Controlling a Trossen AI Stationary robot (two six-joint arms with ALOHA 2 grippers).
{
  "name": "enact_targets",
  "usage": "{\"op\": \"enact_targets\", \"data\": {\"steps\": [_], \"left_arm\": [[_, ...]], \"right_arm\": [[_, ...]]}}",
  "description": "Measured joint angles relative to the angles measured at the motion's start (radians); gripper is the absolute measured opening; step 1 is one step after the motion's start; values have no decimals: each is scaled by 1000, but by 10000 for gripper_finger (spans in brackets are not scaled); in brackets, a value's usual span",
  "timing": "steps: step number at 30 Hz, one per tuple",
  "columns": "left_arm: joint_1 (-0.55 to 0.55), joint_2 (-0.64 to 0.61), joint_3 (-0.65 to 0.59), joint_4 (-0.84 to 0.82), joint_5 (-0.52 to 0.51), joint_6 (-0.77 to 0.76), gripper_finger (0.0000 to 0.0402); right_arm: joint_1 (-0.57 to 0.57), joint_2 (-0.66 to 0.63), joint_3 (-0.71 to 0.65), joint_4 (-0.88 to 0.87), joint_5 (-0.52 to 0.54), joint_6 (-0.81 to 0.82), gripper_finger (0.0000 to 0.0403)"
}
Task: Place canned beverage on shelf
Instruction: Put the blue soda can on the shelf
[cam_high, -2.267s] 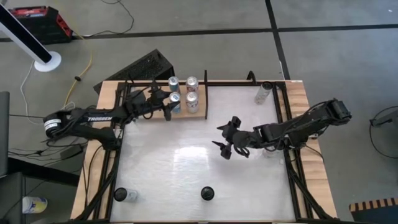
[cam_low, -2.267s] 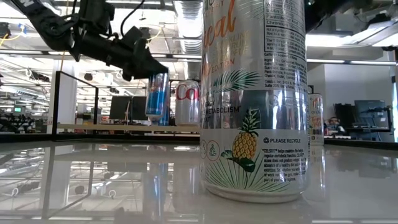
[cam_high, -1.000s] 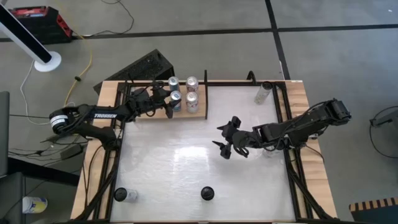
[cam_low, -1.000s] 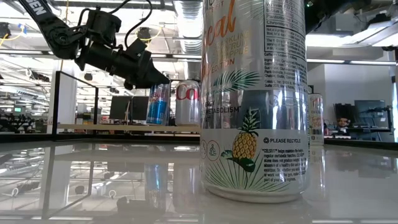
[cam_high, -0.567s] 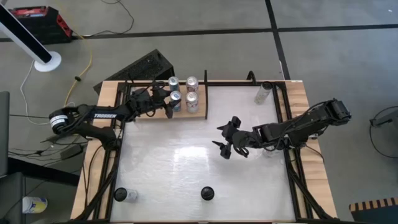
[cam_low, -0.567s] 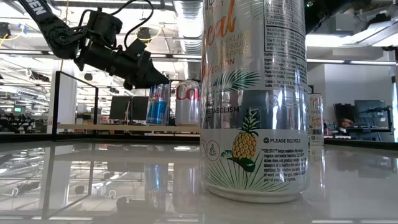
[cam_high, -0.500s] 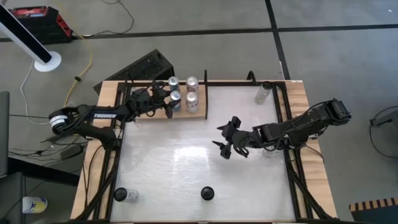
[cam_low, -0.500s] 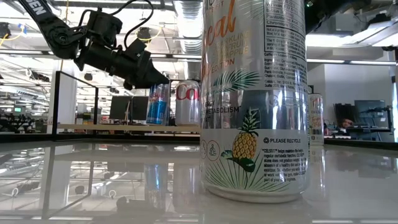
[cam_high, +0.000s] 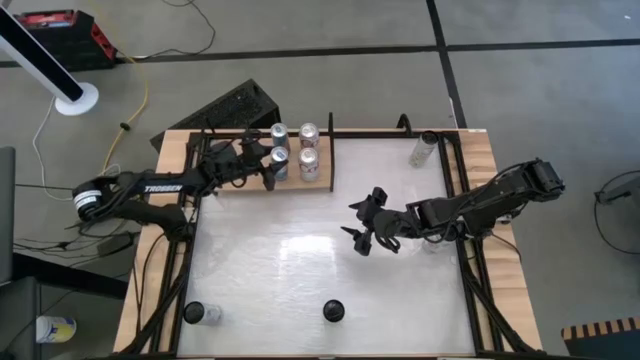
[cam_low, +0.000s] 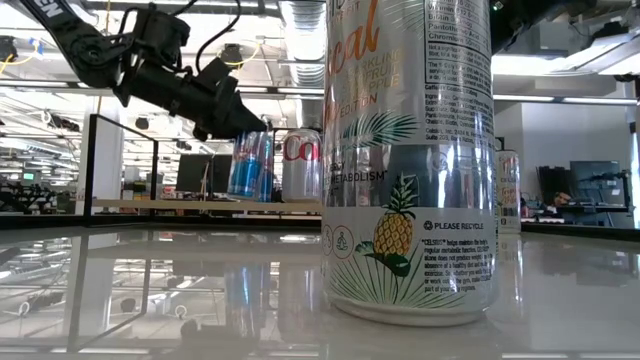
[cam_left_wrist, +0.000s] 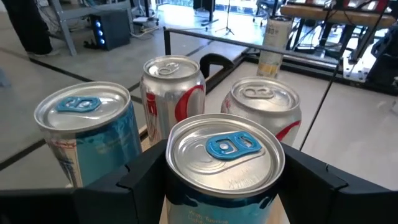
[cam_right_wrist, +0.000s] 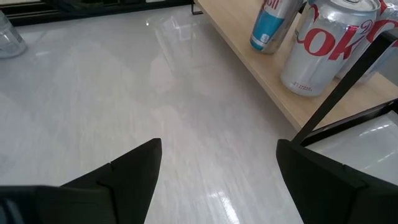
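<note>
- Four cans crowd the shelf (cam_right_wrist: 249, 50), and the left gripper (cam_left_wrist: 222, 186) reaches in among them, its fingers clamped on either side of the blue-tabbed can (cam_left_wrist: 221, 146).
- That can stands upright between the jaws, gripped near its top so the base can meet the wood squarely. Whether it already rests on the panel or hangs just over it, I cannot tell.
- Just beyond the fingertips stand a teal-lidded can (cam_left_wrist: 84, 134) and two silver-and-red cans (cam_left_wrist: 173, 93), packed close, which looks like the reason for such a narrow approach.
- Letting go seems the step in hand; a widening jaw could nudge a neighbour.
- Well apart, the right gripper (cam_high: 362, 232) waits over the white table (cam_high: 300, 280), fingers spread and empty, the shelf edge ahead of it.
</note>
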Motion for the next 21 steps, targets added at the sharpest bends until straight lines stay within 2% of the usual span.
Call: {"op": "enact_targets", "data": {"steps": [21], "left_arm": [[2, 3, 1, 13, -7, -24, 236]], "right_arm": [[0, 0, 0, 0, -16, 23, 340]]}}
